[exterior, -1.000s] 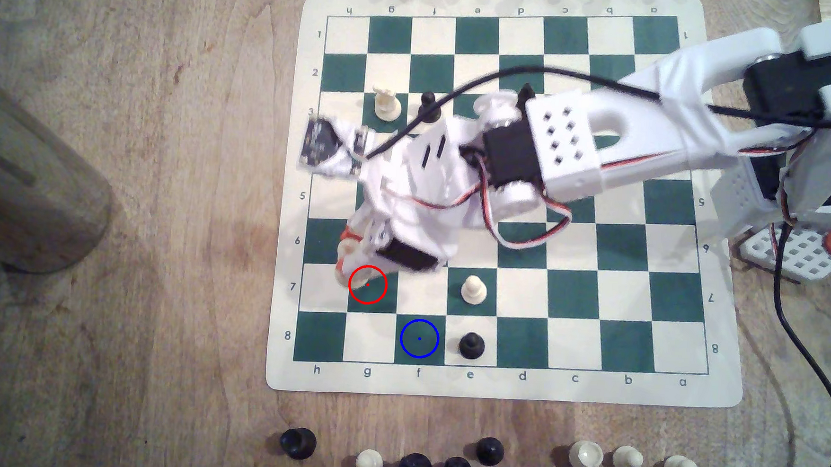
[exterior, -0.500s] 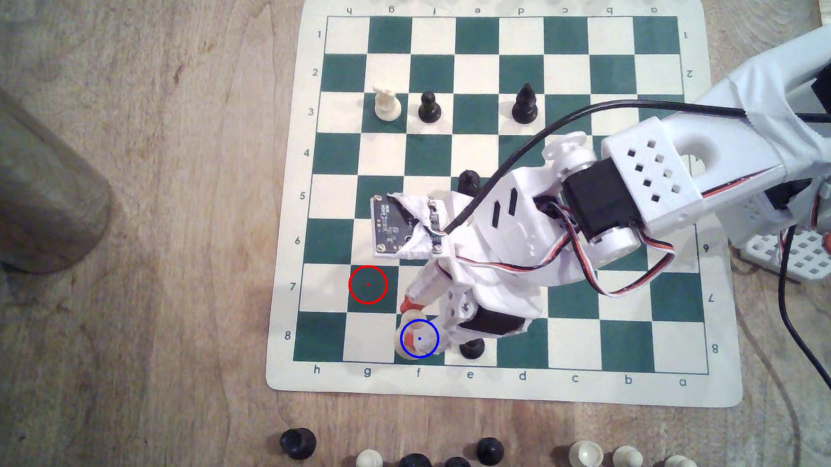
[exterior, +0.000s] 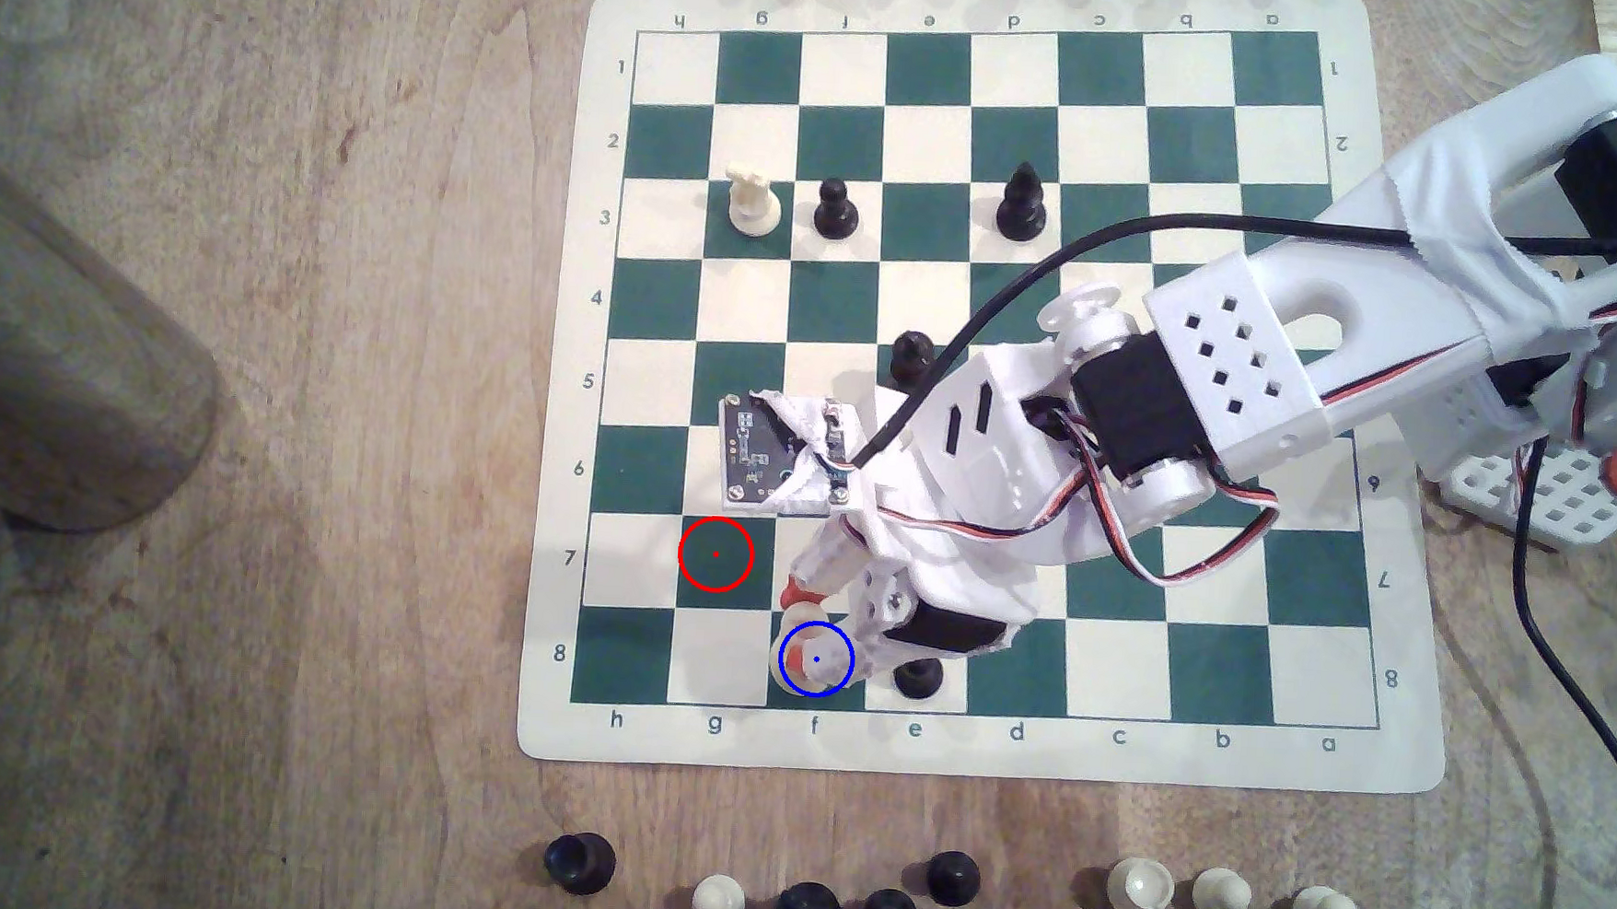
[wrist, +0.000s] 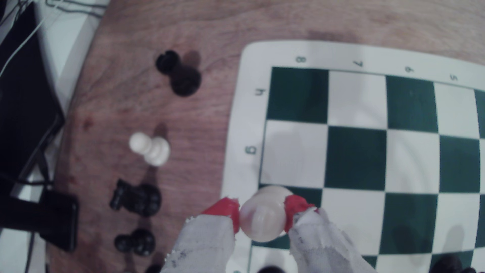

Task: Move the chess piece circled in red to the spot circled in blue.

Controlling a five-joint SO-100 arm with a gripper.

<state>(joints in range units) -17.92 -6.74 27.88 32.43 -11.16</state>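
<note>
Black pawn (exterior: 918, 676) beside cream piece (exterior: 798, 669)

I'm working over what looks like a hobby bench in a home or small lab, though I cannot tell which. A wooden table (exterior: 309, 409) with visible grain is carrying a roll-up green and cream chess mat (exterior: 981, 751), with spare black and cream pieces (exterior: 954, 898) standing loose along its edges. The arm (exterior: 1221, 361) I'm driving is showing white printed plastic, exposed servo wires and a bare circuit board (exterior: 766, 452). A black cable (exterior: 1579, 667) is trailing across the wood, and dark electronics (wrist: 23, 105) are sitting at the table's edge.
</note>
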